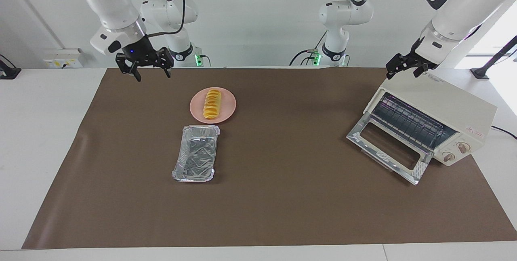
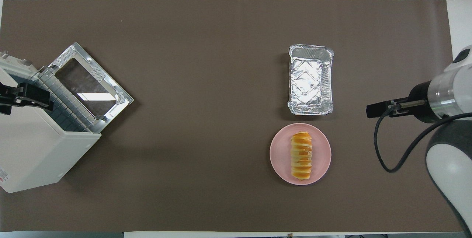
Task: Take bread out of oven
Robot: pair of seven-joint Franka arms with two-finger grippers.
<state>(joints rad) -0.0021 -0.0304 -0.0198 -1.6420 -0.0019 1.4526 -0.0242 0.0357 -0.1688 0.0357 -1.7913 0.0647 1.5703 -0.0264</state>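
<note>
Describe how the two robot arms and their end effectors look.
Both arms are glossy white with dark grey joint caps and loose black cables. The right end effector and left end effector are black, two-fingered; a small green light shows at the right arm's base.

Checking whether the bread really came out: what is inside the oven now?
Through the dropped-open door, the oven shows only its bare wire rack; the deeper corners are hidden. The bread lies on the pink plate, beside the foil tray.
</note>
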